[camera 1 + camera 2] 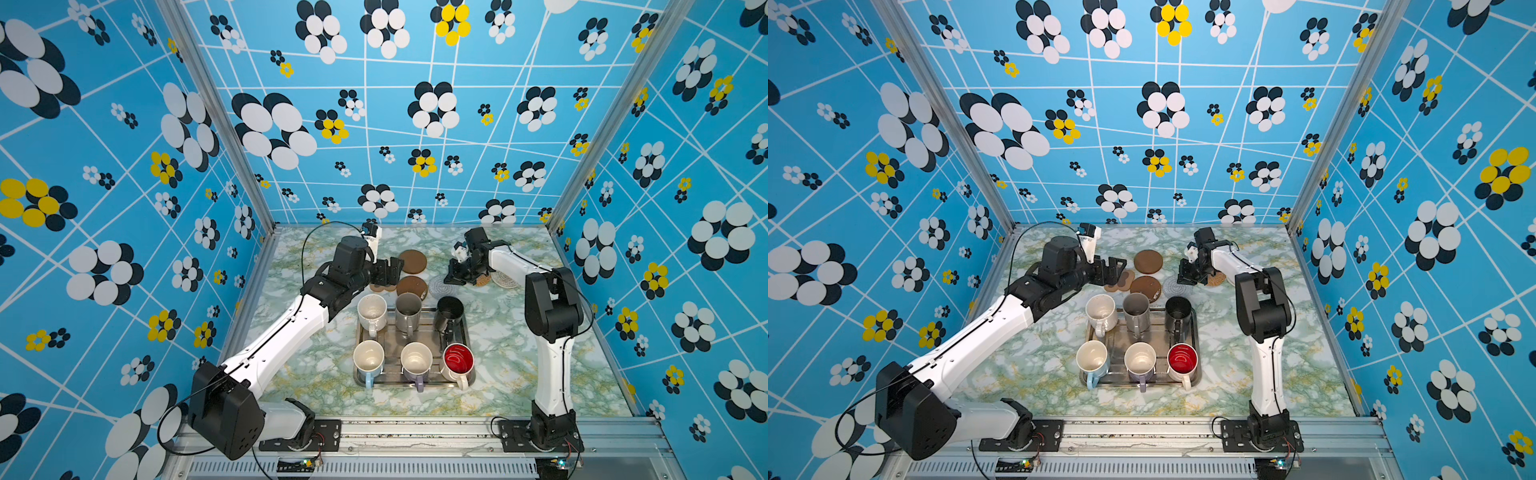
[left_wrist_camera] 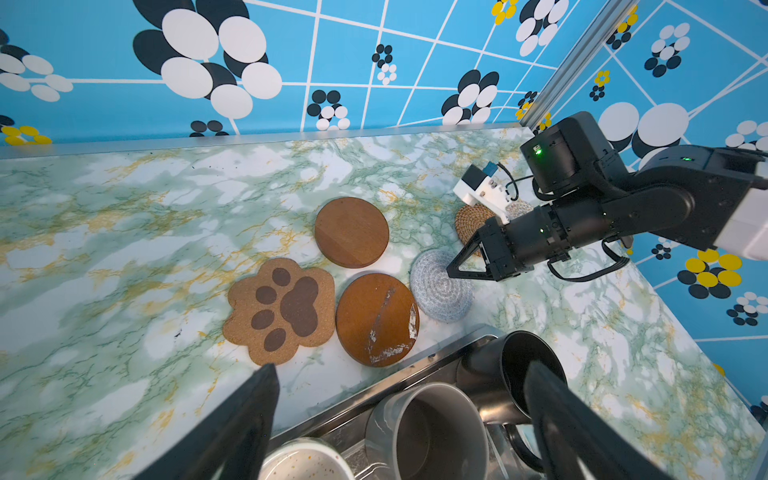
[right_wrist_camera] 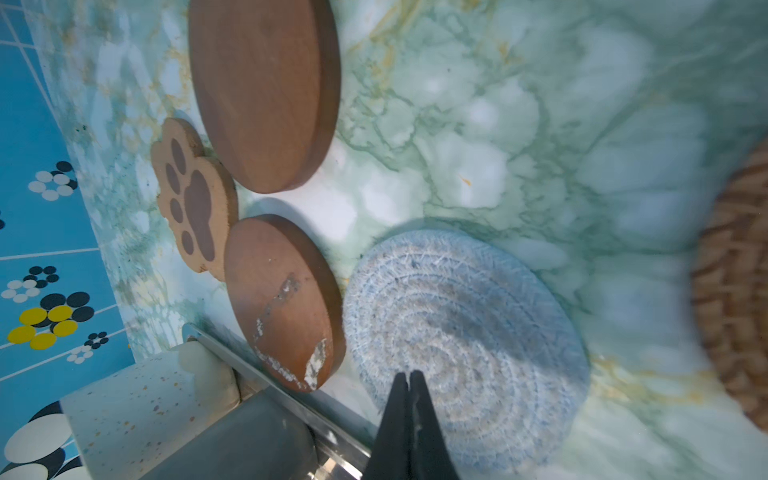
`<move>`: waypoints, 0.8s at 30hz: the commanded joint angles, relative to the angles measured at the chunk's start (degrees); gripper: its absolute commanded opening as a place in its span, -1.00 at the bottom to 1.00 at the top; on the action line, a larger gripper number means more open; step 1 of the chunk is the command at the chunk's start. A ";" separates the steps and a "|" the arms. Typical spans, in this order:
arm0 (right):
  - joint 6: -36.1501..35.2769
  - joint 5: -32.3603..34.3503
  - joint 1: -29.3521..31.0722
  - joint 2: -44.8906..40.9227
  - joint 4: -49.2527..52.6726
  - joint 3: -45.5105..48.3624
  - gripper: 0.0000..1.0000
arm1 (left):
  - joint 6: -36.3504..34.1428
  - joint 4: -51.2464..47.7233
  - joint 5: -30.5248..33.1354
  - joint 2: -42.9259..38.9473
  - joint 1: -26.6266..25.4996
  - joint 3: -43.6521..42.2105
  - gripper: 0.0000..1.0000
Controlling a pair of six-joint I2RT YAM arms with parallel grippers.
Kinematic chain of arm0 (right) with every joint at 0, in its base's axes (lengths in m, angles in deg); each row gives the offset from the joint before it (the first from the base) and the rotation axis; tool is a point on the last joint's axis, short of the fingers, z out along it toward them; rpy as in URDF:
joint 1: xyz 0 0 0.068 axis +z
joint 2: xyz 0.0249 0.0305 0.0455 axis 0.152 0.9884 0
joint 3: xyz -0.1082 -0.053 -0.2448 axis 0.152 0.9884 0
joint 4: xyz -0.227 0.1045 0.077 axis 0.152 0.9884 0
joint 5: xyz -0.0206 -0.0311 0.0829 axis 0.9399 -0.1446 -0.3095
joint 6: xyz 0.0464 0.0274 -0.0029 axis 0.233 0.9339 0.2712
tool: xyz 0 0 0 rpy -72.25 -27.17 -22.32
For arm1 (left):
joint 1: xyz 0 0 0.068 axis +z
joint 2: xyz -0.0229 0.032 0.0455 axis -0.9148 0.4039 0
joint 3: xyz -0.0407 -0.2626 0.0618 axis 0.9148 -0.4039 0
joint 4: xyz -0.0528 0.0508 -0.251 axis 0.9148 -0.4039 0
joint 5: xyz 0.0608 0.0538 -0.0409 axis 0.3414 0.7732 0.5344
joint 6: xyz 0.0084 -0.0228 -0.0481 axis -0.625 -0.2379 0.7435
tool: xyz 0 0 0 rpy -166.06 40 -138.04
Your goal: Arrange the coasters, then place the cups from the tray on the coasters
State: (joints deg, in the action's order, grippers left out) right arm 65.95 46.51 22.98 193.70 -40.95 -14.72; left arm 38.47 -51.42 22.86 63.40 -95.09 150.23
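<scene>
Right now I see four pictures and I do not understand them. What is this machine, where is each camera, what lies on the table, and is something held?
Two robot arms stand at a marble-patterned table. Two pictures look down from above; the other two come from a camera on each wrist. A metal tray holds six mugs, one red inside. Behind it lie coasters: a paw-shaped one, two brown discs, a grey woven round, a rattan round. The left gripper is open and empty. The right gripper is shut, its tips over the woven round, holding nothing.
</scene>
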 commanded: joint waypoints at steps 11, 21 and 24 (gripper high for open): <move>-1.81 3.39 0.25 9.52 8.38 -10.55 -1.00 | -0.84 -2.15 1.33 -0.35 -0.36 0.27 0.87; -2.88 7.42 -1.37 14.82 14.14 -21.38 -1.00 | -1.81 -2.79 3.79 -3.00 -0.27 -1.39 0.89; -2.48 6.65 -2.77 15.28 13.86 -21.89 -1.00 | -1.84 -2.79 3.79 -2.94 -0.23 -1.53 0.90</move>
State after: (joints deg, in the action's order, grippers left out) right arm 64.18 50.34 22.15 206.64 -30.48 -36.03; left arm 37.64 -53.30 25.46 61.69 -95.09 149.90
